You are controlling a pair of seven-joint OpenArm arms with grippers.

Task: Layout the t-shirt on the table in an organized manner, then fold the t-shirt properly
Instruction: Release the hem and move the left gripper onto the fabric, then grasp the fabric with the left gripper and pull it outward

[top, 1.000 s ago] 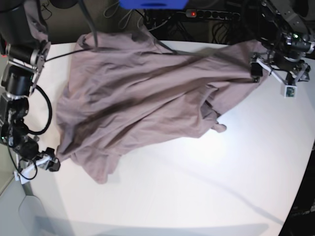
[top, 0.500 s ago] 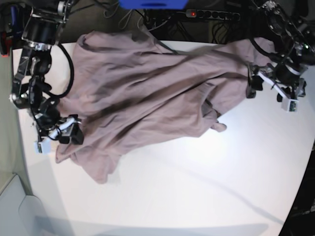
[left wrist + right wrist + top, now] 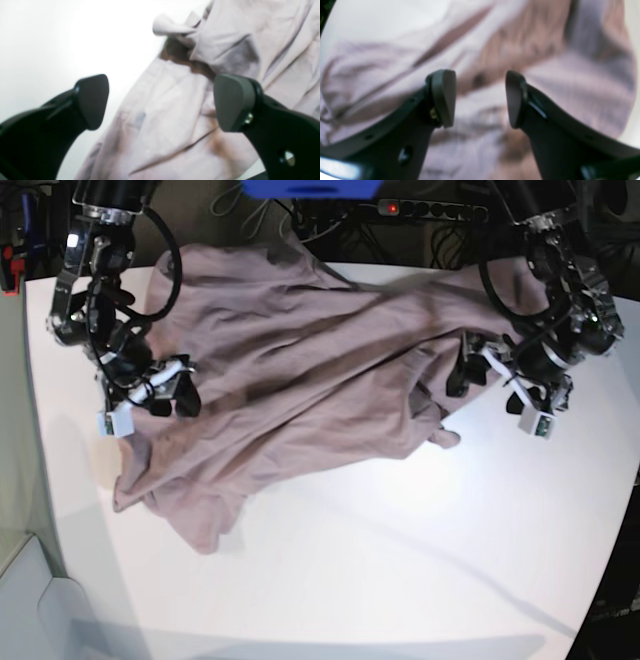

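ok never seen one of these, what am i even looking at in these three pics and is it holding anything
This is a robot with two arms, each ending in a two-fingered pincer. One picture looks down from above on the whole scene; the other two come from small cameras on each wrist, looking out between that arm's own dark fingers.

A crumpled mauve-brown t-shirt lies spread on a white table. In the overhead picture, the left pincer is on the right side, over the shirt's edge. The right pincer is on the left side, over the cloth.

Both wrist pictures show the fingers apart with only blurry cloth beyond them, so nothing is held.
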